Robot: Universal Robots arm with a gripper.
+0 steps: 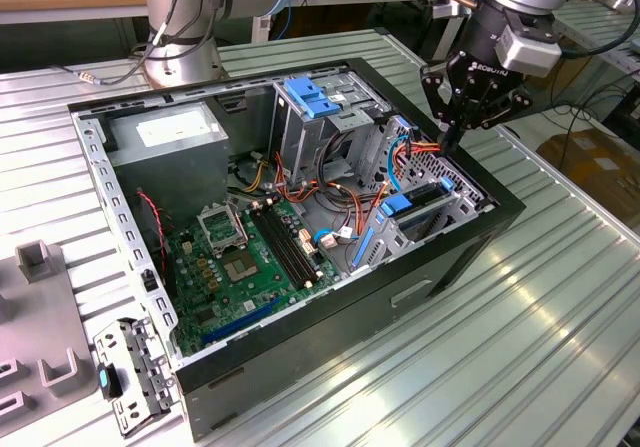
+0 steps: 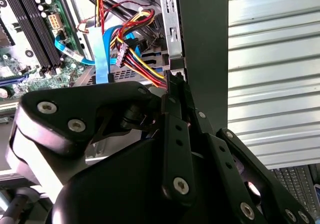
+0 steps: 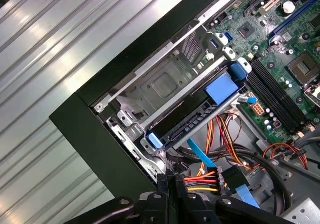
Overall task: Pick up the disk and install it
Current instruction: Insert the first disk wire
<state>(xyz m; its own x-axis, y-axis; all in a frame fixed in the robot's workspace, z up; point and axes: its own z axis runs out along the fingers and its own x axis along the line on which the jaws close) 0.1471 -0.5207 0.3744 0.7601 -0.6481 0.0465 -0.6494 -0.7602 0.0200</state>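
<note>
Inside, flat blue-railed disk point(image 3: 192, 124), slotted in metal bay point(image 3: 160, 83), black tool point(image 3: 169, 180) closed.

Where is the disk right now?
The disk sits slotted in the metal drive cage at the exterior view's right end of the open computer case, close to the gripper and beside the orange and yellow cables.

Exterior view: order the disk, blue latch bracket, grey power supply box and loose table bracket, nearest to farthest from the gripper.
1. The disk, in its bay beside the gripper.
2. The blue latch bracket, atop the grey cage.
3. The grey power supply box, toward the exterior view's left.
4. The loose bracket, on the table outside the case.
</note>
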